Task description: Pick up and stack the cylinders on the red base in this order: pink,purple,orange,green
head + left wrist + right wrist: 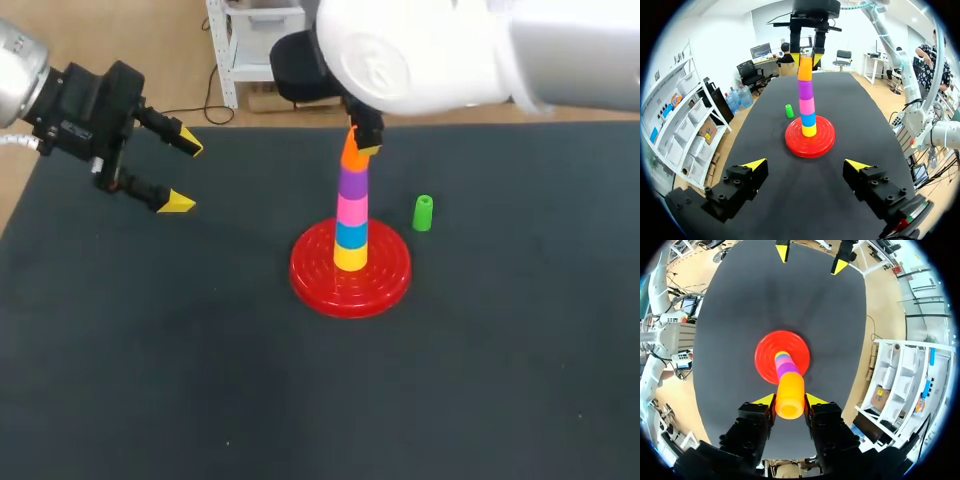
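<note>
While the right gripper (790,400) is closed on the orange cylinder (805,69), with one yellow-tipped finger pressed against each side of it, that cylinder stands at the very top of the tower rising from the middle of the red base (308,280). We read the tower upward from the base as yellow cylinder (350,258), blue cylinder (351,235), pink cylinder (351,209), purple cylinder (352,182), then orange. Each piece is narrower than the one beneath, so the tower tapers. In the left wrist view the orange piece is in line with the purple one and touches its top. We cannot tell whether it is pushed fully home. The base is a round, ridged, glossy red disc lying flat on the dark table (150,380). The green cylinder (423,213), small with a rounded top, stands upright on the table just beside the base's rim, on the base's right-arm side, touching neither base nor tower. The left gripper (184,173) hangs well apart from the base on its left-arm side, above the table. Its fingers are spread wide with nothing between them, and they point toward the tower.
</note>
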Robot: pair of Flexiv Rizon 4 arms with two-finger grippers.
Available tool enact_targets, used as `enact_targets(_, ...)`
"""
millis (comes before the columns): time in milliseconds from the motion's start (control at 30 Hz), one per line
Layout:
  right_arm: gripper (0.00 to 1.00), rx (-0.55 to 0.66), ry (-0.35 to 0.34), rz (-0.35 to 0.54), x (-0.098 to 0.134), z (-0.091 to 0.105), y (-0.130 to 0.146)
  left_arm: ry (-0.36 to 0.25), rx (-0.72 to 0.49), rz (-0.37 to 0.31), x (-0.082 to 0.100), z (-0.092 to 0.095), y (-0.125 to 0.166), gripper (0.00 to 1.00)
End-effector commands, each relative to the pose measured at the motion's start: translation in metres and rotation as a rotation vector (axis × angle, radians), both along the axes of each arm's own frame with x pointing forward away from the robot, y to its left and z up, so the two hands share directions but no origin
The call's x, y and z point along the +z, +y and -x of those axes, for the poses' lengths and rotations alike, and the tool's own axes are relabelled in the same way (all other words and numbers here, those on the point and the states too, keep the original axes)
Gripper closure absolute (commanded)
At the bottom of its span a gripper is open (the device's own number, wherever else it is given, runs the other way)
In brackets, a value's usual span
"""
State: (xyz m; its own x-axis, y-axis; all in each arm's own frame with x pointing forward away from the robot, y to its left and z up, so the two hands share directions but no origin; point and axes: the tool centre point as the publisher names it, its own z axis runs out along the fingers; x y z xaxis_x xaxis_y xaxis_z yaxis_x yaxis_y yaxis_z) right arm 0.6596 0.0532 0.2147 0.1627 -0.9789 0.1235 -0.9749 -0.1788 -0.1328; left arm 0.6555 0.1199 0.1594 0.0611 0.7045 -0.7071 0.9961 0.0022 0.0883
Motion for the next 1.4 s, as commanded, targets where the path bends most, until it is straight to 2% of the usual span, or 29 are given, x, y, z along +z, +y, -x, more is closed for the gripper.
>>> enact_targets(33,1.0,0.003,0.012,0.02,-0.006,-0.006,0.006,0.0,-0.002,0.001,-0.001,-0.001,0.001,0.0)
enact_targets(200,1.0,0.026,0.009,0.064,-0.008,-0.007,0.006,0.0,-0.002,0.001,-0.001,-0.001,0.001,0.0)
enact_targets(667,1.0,0.037,0.043,0.096,-0.012,-0.008,0.003,0.0,-0.002,0.001,-0.001,-0.001,0.001,0.0)
enact_targets(967,1.0,0.028,0.039,0.075,-0.012,-0.01,0.004,0.0,-0.002,0.001,-0.001,-0.001,0.001,0.0)
enact_targets(1100,1.0,0.007,0.037,0.025,-0.01,-0.009,0.005,0.0,-0.002,0.001,-0.001,-0.001,0.001,0.0)
enact_targets(1133,0.82,0.005,0.036,0.018,-0.009,-0.009,0.006,0.0,-0.002,0.001,-0.001,-0.001,0.001,0.0)
enact_targets(1167,0.26,0.008,0.037,0.022,-0.008,-0.009,0.005,0.0,-0.002,0.001,-0.001,-0.001,0.001,0.0)
enact_targets(1200,0.0,0.011,0.049,0.02,-0.007,-0.008,0.005,0.0,-0.002,0.001,-0.001,-0.001,0.001,0.0)
enact_targets(1400,0.0,-0.004,0.052,-0.028,0.0,-0.006,0.004,0.0,-0.002,0.001,-0.001,-0.001,0.001,0.0)
